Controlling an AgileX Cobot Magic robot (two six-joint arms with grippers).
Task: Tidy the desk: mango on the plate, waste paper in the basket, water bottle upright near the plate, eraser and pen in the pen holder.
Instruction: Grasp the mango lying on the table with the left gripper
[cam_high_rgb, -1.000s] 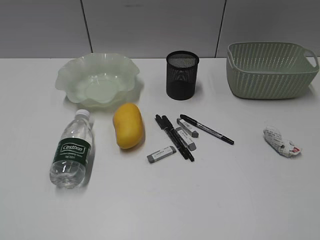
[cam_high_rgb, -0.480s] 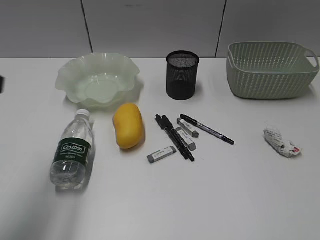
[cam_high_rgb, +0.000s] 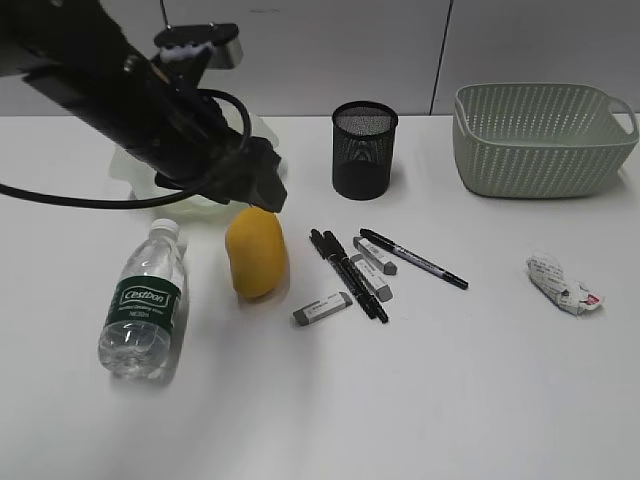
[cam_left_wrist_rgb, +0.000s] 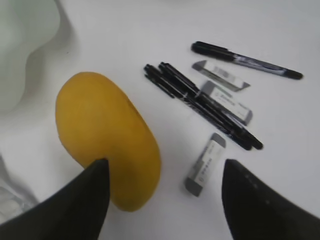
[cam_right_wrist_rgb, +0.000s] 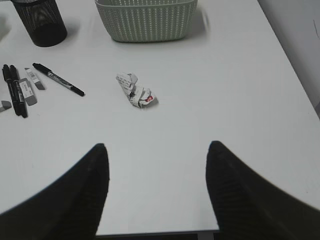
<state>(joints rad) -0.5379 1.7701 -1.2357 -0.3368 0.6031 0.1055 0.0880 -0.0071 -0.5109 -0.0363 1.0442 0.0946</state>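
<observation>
Already the left gripper (cam_left_wrist_rgb: 162, 200) is hanging over the mango (cam_high_rgb: 256, 252), jaws spread wide, mango lying on the counter (cam_high_rgb: 420, 400) beside the plate (cam_high_rgb: 128, 165). Descending off-centre risks rolling the smooth fruit into the water bottle (cam_high_rgb: 142, 305). Right gripper (cam_right_wrist_rgb: 155, 195) jaws are gaping, empty.

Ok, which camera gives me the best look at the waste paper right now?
The right wrist view: the waste paper lies unobstructed on the desk ahead of the open right gripper. The exterior view shows it smaller, near the right edge. The left wrist view misses it.
</observation>
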